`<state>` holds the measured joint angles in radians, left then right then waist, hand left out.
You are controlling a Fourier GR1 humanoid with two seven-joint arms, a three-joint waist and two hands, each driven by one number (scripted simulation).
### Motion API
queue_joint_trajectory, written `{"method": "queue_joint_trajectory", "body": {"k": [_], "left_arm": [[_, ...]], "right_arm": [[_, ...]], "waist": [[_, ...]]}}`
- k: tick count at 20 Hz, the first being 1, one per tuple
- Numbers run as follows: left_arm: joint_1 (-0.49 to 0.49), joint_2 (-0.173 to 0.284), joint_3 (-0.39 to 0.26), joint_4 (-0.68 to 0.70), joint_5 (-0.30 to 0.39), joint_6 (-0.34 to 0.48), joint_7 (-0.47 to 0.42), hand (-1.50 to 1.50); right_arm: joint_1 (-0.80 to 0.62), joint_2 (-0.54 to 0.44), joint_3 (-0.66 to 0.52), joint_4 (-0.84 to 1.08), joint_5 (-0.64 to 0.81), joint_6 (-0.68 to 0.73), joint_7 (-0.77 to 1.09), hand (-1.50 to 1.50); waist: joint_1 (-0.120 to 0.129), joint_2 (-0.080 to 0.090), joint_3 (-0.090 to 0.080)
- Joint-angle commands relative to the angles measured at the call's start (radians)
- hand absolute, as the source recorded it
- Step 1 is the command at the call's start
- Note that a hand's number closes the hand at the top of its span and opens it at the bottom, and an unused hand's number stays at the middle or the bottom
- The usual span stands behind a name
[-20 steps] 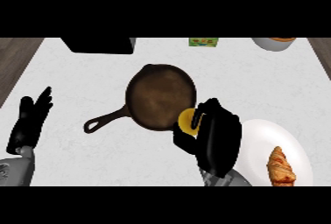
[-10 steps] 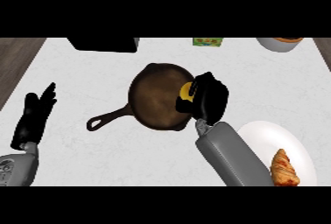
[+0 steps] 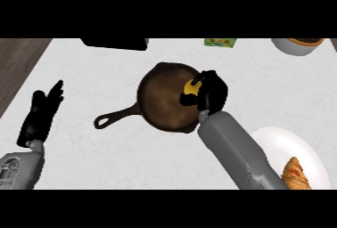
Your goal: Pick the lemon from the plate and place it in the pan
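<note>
Head view, looking steeply down on a pale speckled counter [image 3: 99, 58]. My right hand [image 3: 212, 91], black with a grey forearm running up from the lower right, is over the right half of a dark round cast-iron pan [image 3: 166, 101] near the middle of the counter. Its fingers are curled around a small yellow lemon [image 3: 193, 86], of which only a patch shows at the hand's left edge. So the lemon is inside the pan's rim as seen from above, on the side away from the handle, which points down and left. I cannot tell whether it touches the pan's floor or hangs just above it.

As I judge it, the lemon is already where it belongs: directly under the hand, pan beneath, and the coming move is mainly downward and a release, not sideways.

A white round plate [image 3: 276, 138], at the lower right beside my forearm, carries a golden croissant [image 3: 296, 174] and no lemon. My left hand [image 3: 42, 115] rests open at the left edge, fingers up, well apart from the pan.
</note>
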<state>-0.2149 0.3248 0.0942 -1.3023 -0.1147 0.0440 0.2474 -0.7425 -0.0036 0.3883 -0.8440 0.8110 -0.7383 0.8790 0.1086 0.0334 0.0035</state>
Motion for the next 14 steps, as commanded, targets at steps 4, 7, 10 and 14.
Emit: {"method": "queue_joint_trajectory", "body": {"k": [4, 7, 10, 14], "left_arm": [[-0.04, 0.007, 0.003, 0.023, 0.007, -0.02, 0.0, 0.0], [-0.065, -0.002, -0.008, 0.02, 0.003, -0.021, 0.017, 0.0], [-0.026, -0.011, -0.008, 0.038, -0.004, -0.012, -0.024, 0.0], [-0.038, -0.027, -0.029, 0.028, -0.018, -0.007, -0.012, 0.0]], "right_arm": [[-0.053, 0.003, -0.038, 0.142, -0.247, -0.15, -0.188, -1.5], [-0.095, 0.003, -0.034, 0.198, -0.287, -0.193, -0.227, -1.5], [-0.1, 0.003, -0.043, 0.199, -0.347, -0.268, -0.297, -1.5], [-0.133, 0.003, -0.05, 0.203, -0.386, -0.377, -0.372, -1.5]], "waist": [[0.017, 0.013, 0.001], [0.028, 0.014, 0.001], [0.027, 0.011, 0.001], [0.037, 0.01, 0.002]]}}
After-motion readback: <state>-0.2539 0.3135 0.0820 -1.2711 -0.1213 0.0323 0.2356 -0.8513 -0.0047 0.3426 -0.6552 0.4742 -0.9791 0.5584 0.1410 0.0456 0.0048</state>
